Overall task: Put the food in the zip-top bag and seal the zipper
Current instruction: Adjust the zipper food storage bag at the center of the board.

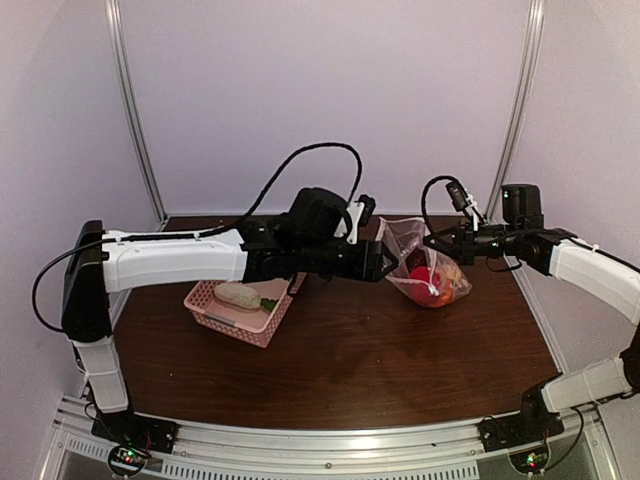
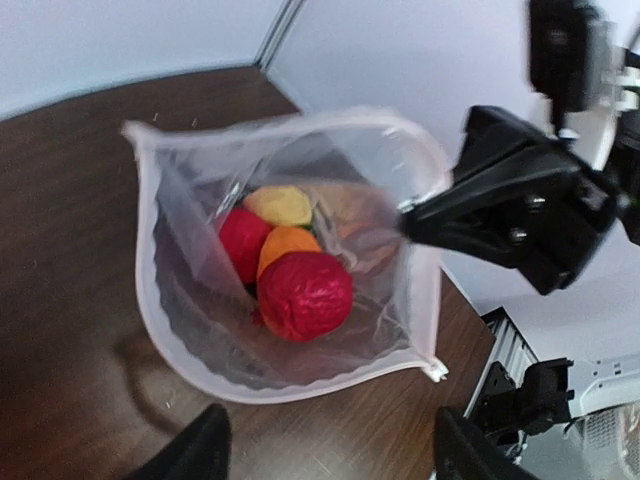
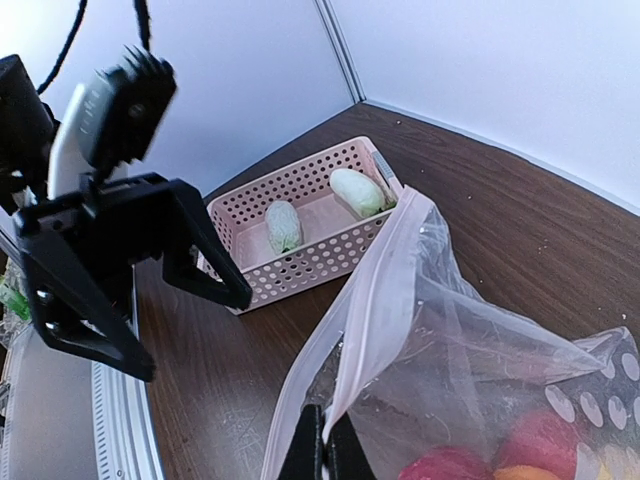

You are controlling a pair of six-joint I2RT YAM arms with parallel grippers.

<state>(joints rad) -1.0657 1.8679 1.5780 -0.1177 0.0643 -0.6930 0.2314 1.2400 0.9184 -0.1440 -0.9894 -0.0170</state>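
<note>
1. Table: a dark brown surface, with both arm bases at its near edge.
2. Pink basket: stands on the table left of centre, well apart from the bag. Two white radishes lie inside it, side by side but not touching.
3. Left gripper: hangs above the table between basket and bag, facing the bag's mouth. Its fingers are spread wide with nothing between them, and they stop just short of the plastic.
4. Zip-top bag: sits right of centre, farther back than the basket, its mouth gaping toward the left gripper. The zipper is unpressed, its two sides well parted.
5. Food in the bag: a large red piece, a second red piece, an orange piece and a yellow piece are heaped together at the bottom, touching one another. What lies behind them is too blurred to name.
6. Right gripper: at the far side of the mouth, its fingers pinched together on the bag's rim, which stands raised above the table.
</note>
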